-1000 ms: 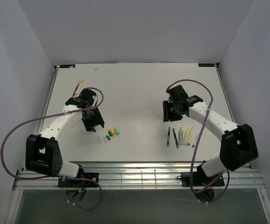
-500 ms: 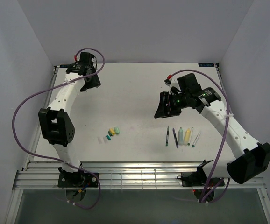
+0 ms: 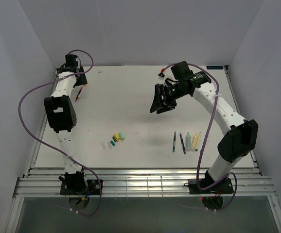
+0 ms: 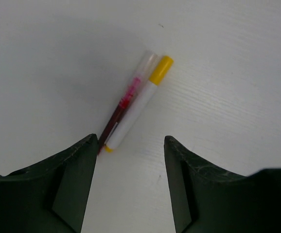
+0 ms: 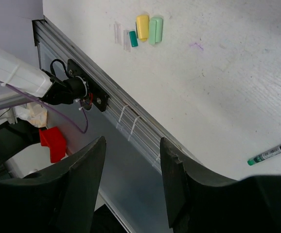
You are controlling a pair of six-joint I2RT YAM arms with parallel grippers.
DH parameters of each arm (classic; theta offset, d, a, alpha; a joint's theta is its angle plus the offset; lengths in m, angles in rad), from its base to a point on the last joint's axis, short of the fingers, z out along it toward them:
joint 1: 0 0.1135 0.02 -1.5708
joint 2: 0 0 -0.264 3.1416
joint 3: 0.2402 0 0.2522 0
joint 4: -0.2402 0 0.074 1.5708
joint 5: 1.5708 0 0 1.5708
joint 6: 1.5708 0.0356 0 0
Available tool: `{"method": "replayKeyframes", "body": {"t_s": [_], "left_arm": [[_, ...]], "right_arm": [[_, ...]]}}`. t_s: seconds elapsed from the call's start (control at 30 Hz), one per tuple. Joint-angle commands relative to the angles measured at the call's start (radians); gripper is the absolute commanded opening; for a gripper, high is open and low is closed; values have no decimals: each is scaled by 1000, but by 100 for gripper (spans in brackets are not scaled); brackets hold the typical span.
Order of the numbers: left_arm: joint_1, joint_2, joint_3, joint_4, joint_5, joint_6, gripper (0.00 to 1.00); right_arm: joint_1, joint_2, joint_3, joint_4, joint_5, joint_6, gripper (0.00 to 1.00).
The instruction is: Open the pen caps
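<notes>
Low in the top view, loose caps (image 3: 116, 139) are clustered left of centre, and a row of pens (image 3: 184, 141) is laid out at lower right. Above that row the right gripper (image 3: 158, 108) is held aloft, fingers spread and empty. At upper left, the left gripper (image 4: 130, 141) is spread over two pens (image 4: 133, 104) lying side by side, one of them yellow-capped.

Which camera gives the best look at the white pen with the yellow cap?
The left wrist view: the yellow-capped pen lies whole and large there, cap on, touching a red pen. The top external view shows it only as a tiny streak at the far left. The right wrist view misses it.
</notes>
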Motion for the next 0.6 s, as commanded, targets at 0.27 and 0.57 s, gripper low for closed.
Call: {"method": "replayKeyframes", "body": {"t_s": [0.27,0.57], "left_arm": [[61,77,97,164,85,37,64],[93,123,93,170,103,41,61]], "right_arm": [[-27,111,122,-28,-53,-12,55],[-69,124,102,-26,-62,-15,55]]}}
